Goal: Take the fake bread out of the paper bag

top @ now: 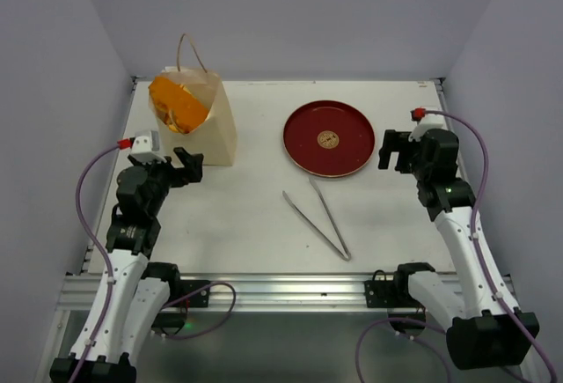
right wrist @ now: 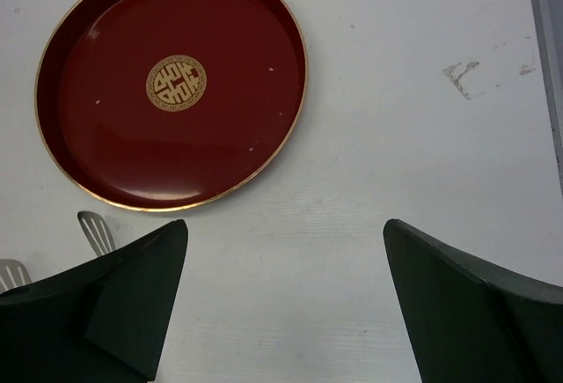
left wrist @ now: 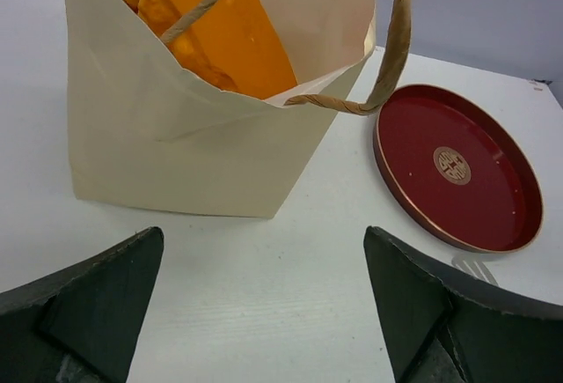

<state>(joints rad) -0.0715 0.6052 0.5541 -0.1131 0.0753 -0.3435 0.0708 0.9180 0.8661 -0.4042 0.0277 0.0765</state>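
When we look down from the top camera, we see the paper bag (top: 213, 128) standing in the upper left of the frame, on the white table (top: 246, 224). The bag is a pale cream color and its mouth is wide open. A thin brown cord handle (top: 188, 47) sticks up from the top. The fake bread (top: 176, 106) is inside the bag, and we can see it through the open mouth. It is bright orange. In the left wrist view it fills the top of the bag, with a smooth flat orange face and some bumpy orange bits beside it. We cannot tell how many pieces are in there.

The left gripper (top: 188, 163) is just below the bag in the top view, near it but not touching. Its jaws are spread wide apart and hold nothing. The right gripper (top: 396, 148) is at the right of the frame, just beside the red round plate (top: 303, 145). Its jaws are spread wide too, and hold nothing.

The plate has a small gold mark in the middle. A pair of metal tongs (top: 327, 216) lies on the table below the plate, in the middle of the frame.
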